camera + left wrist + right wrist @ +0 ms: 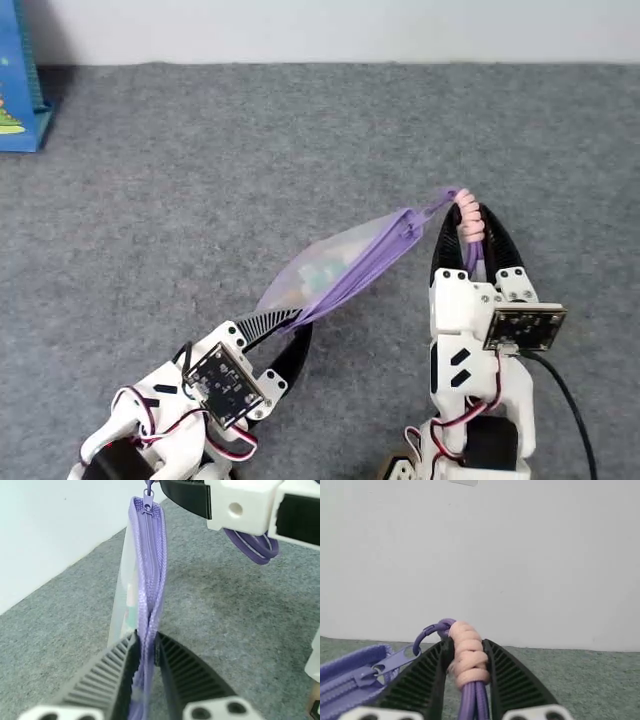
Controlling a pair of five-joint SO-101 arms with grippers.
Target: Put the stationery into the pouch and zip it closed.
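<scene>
The pouch [345,265] is a purple-zippered one with see-through sides, strung out between the two claws with the zipper edge up. Through the clear side you can make out the stationery [315,270]: pale greenish and pinkish bits, too blurry to say what each one is. The zipper [147,570] looks done up along its whole length, with the slider [412,228] at the far end, next to the right arm.

The left claw [288,325] is pinched tight on the near end of the pouch. In its own wrist view both ribbed fingers [172,665] press against the purple zipper tape with no gap. The right claw [470,225] doesn't touch the pouch body at all. It's clamped on the wrist strap [466,660], a purple cord with a pink wrapped knot. The knot sits squeezed between its fingers, and the strap's ring hooks onto the slider's pull tab [395,660]. So the pouch runs diagonally from the left claw up to the right one, and the rest of the purple strap loop [255,547] hangs under the right claw. Can't tell whether the bottom of the pouch rests on the surface or hangs just off it.

The surface is a grey carpet-like mat [200,170], with a plain white wall [330,30] along the back. A blue box [18,80] stands at the far left corner, well away from everything.
</scene>
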